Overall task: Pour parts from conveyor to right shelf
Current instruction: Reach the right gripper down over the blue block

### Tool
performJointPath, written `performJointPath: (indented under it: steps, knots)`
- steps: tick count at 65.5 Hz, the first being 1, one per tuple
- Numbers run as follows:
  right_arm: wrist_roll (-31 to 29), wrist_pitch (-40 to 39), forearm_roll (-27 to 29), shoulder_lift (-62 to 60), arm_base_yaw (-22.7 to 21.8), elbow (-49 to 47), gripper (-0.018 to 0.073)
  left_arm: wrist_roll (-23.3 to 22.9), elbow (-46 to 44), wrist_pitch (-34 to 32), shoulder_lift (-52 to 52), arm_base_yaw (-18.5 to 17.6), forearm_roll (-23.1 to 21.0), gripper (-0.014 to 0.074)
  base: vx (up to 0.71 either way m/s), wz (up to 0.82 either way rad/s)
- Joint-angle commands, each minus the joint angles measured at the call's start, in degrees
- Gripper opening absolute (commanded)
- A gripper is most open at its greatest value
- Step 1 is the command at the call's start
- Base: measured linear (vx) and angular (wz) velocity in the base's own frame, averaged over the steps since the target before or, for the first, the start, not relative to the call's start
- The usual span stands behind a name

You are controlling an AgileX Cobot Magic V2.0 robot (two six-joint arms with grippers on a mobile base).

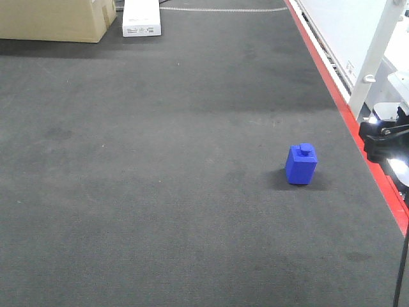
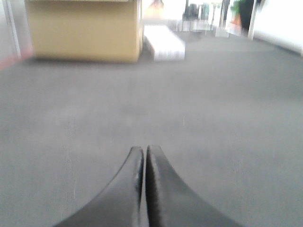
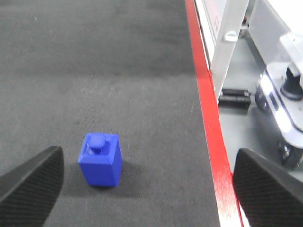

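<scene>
The conveyor (image 1: 160, 166) is a wide, flat belt of dark grey fabric with a fine woven grain and a few faint darker stains. A smooth red strip (image 1: 342, 105) runs along its right edge. Beyond that strip stand a white painted metal post (image 1: 378, 54) and some pale machine parts on a grey floor.

On the belt stands a small solid blue plastic block (image 1: 301, 164), roughly cubic with softened corners and a small knob on top. It is upright and rests near the red strip but apart from it, with a band of bare belt between them. Bare belt also lies in front of it, behind it and far to its left.

At the far end of the belt sit a tan cardboard box (image 1: 54, 19) with square edges and, just beside it, a flat white carton (image 1: 141, 18). Both are well apart from the block.

The right gripper (image 3: 147, 158) is spread wide, and its two black fingers (image 3: 33, 182) are smooth. In the right wrist view the block sits between the fingers, a little ahead of their tips. It is nearer the left finger and touches neither. The right finger hangs over the red strip and the belt's edge.

The left gripper (image 2: 143, 158) has its smooth, curved black fingers pressed together with nothing between them. It is well above bare belt, pointing toward the cardboard box. That view is blurred.
</scene>
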Motion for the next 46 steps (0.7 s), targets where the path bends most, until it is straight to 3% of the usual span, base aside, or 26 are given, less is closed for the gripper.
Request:
performJointPath:
  steps: [1, 15, 23, 30, 46]
  knots:
    - [-0.3, 1.9, 0.0, 0.1, -0.2, -4.8, 0.0697, -0.5, -1.1, -5.6, -0.7, -0.3, -0.4, -0.0006, 0.0, 0.0]
    - [-3.3, 19.1, 1.9, 6.4, 0.1, -19.2, 0.068, -0.5, -1.1, -4.4, -0.7, -0.3, -0.4, -0.0006, 0.0, 0.0]
    - [-7.5, 25.1, 4.3, 13.3, 3.5, -27.6, 0.0677, -0.5, -1.1, -4.4, -0.7, -0.3, -0.4, -0.0006, 0.0, 0.0]
    - [-6.2, 32.8, 5.2, 21.6, 6.1, -36.8, 0.0674, -0.5, -1.1, -4.4, -0.7, -0.3, -0.4, -0.0006, 0.0, 0.0]
    - [-4.6, 56.3, 9.7, 41.7, 4.2, -59.9, 0.0662, -0.5, -1.1, -4.4, -0.7, -0.3, -0.4, -0.0006, 0.0, 0.0]
